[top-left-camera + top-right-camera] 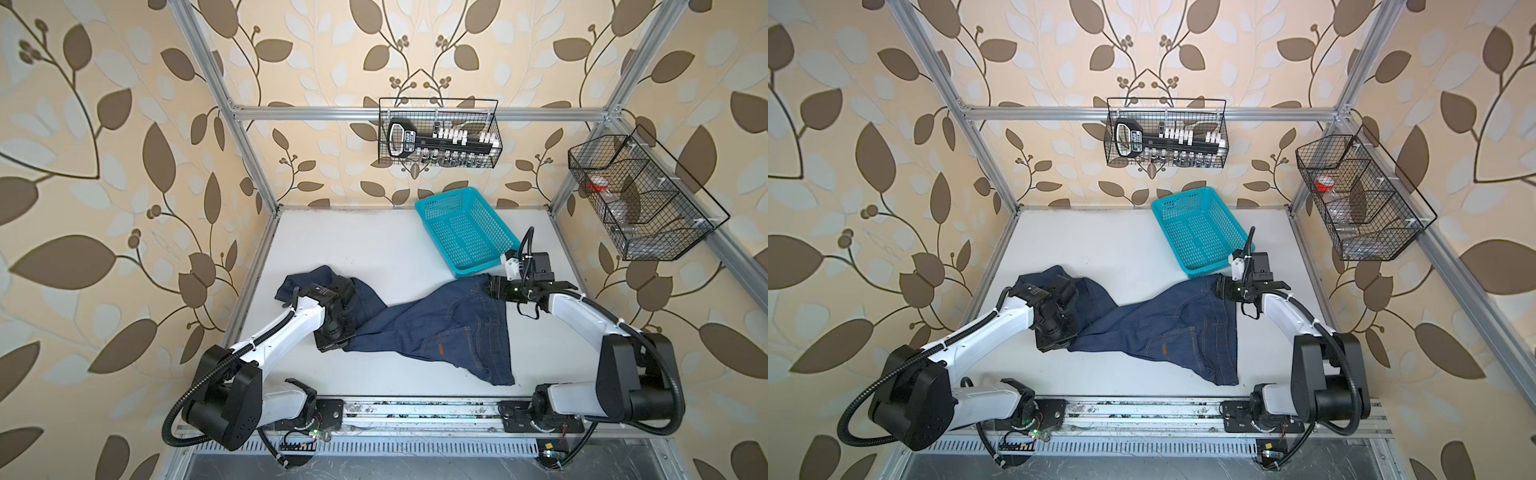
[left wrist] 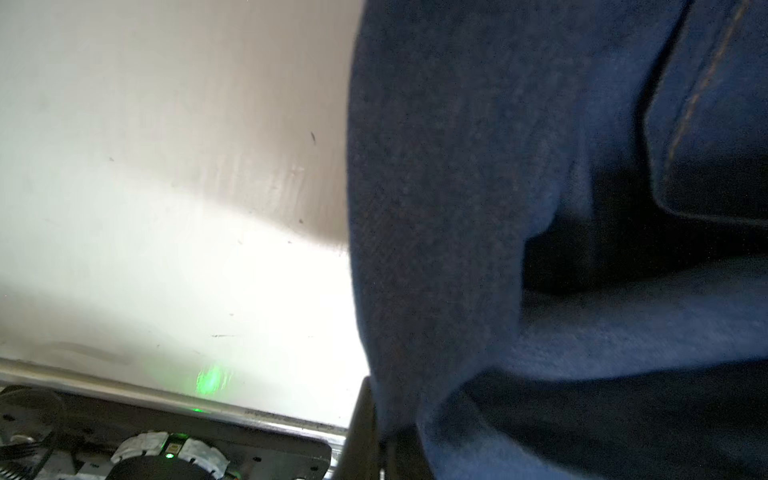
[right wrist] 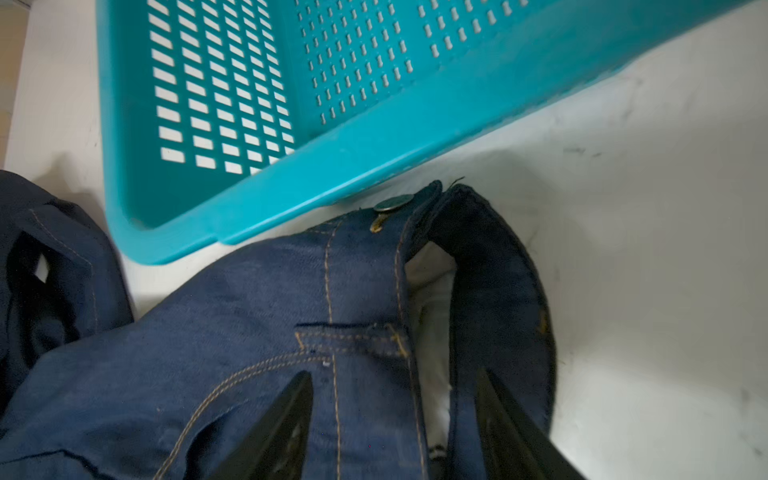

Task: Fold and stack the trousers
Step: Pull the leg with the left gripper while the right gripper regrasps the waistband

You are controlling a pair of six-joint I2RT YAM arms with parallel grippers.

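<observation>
The dark navy trousers (image 1: 436, 328) (image 1: 1163, 324) lie loosely spread across the white table, waistband to the right, legs trailing left. My left gripper (image 1: 343, 338) (image 1: 1061, 338) is shut on a trouser leg; in the left wrist view denim (image 2: 457, 208) hangs from the jaws and covers most of the gripper (image 2: 382, 440). My right gripper (image 1: 492, 286) (image 1: 1221, 286) is at the waistband's far corner. In the right wrist view it (image 3: 392, 374) stands open, its black fingers (image 3: 299, 399) on either side of the waistband (image 3: 361, 336) by the metal button (image 3: 392, 203).
A turquoise perforated basket (image 1: 473, 272) (image 1: 1200, 272) (image 3: 332, 183) stands just behind the waistband, almost touching it. Black wire baskets hang on the back wall (image 1: 440, 133) and the right frame (image 1: 640, 199). Aluminium posts border the table; the arms' rail (image 1: 415, 411) runs along the front.
</observation>
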